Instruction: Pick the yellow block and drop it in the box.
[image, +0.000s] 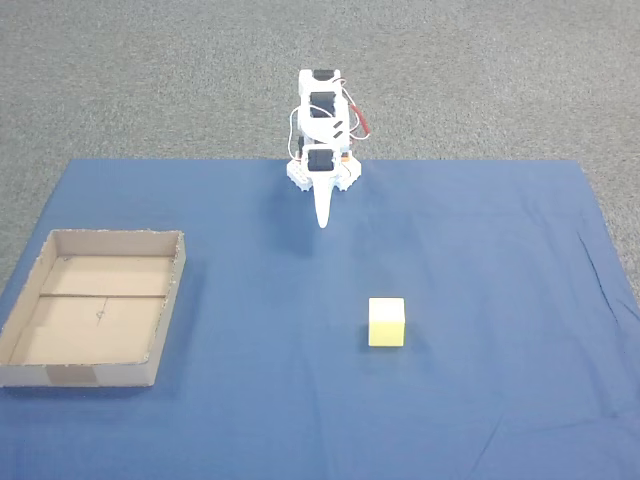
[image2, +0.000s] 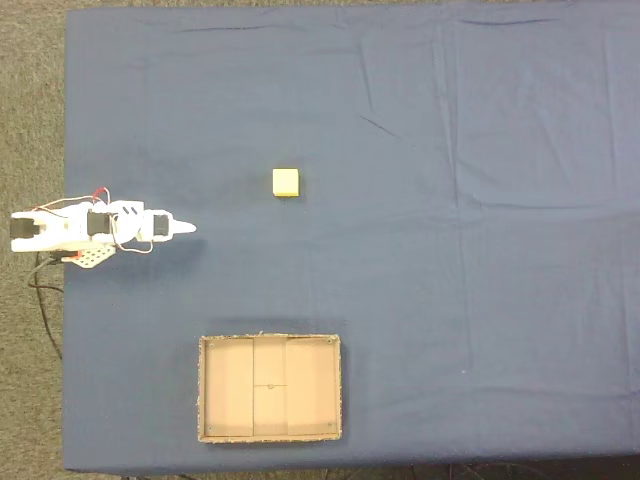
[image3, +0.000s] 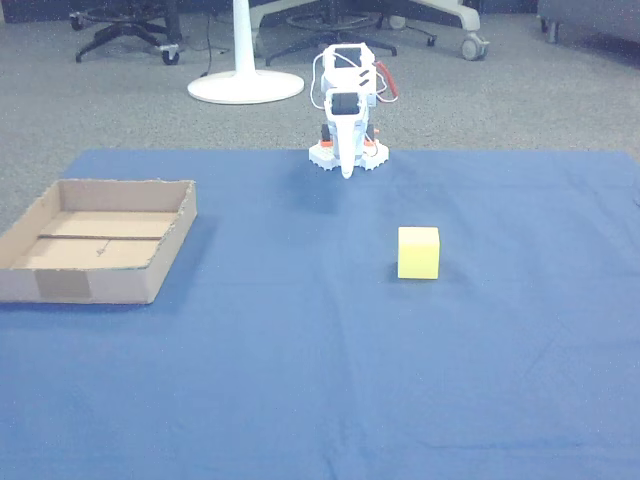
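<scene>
Where blue cloth (image: 480, 250) lies bare, pale-yellow matte block (image: 386, 322); fingers (image: 322, 218) pressed together, well apart.

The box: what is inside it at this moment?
Nothing lies inside the box; in both fixed views its bare brown floor shows a crease line. The yellow block sits apart on the blue cloth. No part of the floor is covered.

Grey carpet floor (image3: 120, 110) beyond blue cloth (image3: 300, 380). White round pedestal base (image3: 245, 85) left of centre, office chair wheels (image3: 465, 42) far left and right of centre.
</scene>
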